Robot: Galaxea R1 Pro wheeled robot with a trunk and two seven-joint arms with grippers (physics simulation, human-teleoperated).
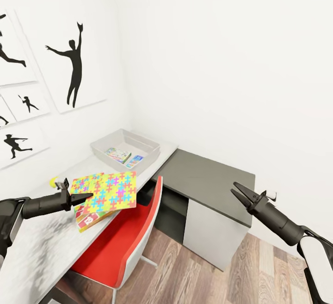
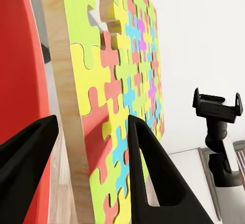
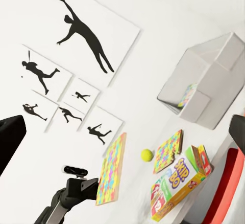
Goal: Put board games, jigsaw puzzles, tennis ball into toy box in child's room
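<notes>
Above the near end of the white table [image 1: 41, 248], the left gripper [image 1: 85, 197] grasps one jigsaw puzzle [image 1: 105, 190] by its edge and holds it lifted clear of the things below. In the head view the slab lies close to flat, tipped slightly, its long axis running out from the fingertips toward the right, over the red chair [image 1: 125, 244]. The left wrist view shows one black finger [image 2: 148, 173] pressed on the mosaic face and the other behind the tan edge (the slab fills the gap between them).

Just beneath it on the table lies the Skip-Bo board game [image 3: 178, 183], with the second jigsaw puzzle [image 3: 168, 150] lying on the tabletop just beside it and the tennis ball [image 3: 147, 155] close by on the tabletop, toward the wall.

Further along the table, by the corner of the room, stands the toy box [image 1: 125, 149], its long axis slanting across the tabletop; two colourful flat boxes lie inside, though their print is too small to read.

The right gripper [image 1: 240, 192] hangs over the dark-grey cabinet [image 1: 208, 179], its jaws spread apart and grasping nothing, pointing toward the table.
</notes>
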